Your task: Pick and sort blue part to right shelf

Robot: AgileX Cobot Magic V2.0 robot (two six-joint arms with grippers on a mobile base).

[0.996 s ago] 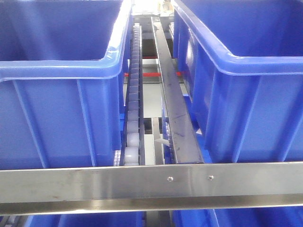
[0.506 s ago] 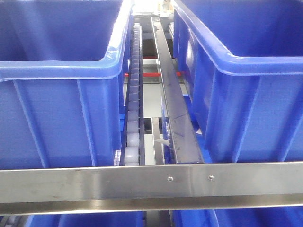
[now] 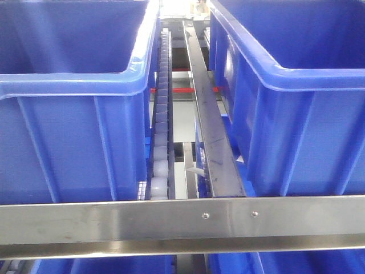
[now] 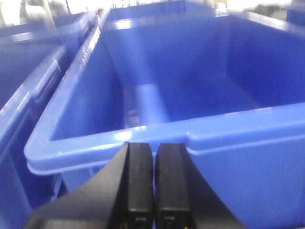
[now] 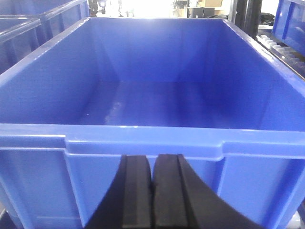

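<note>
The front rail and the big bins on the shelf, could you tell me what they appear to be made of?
The front rail looks like brushed stainless steel: grey, softly reflective, with two screws set into it. The bins look like moulded plastic with a glossy blue finish: rounded lips catch highlights and ribs run down the walls. The roller track between them seems white plastic.

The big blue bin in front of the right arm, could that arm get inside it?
Probably yes. The bin is open-topped, nothing covers it, and the right gripper, fingers shut, sits just outside its near wall.
</note>
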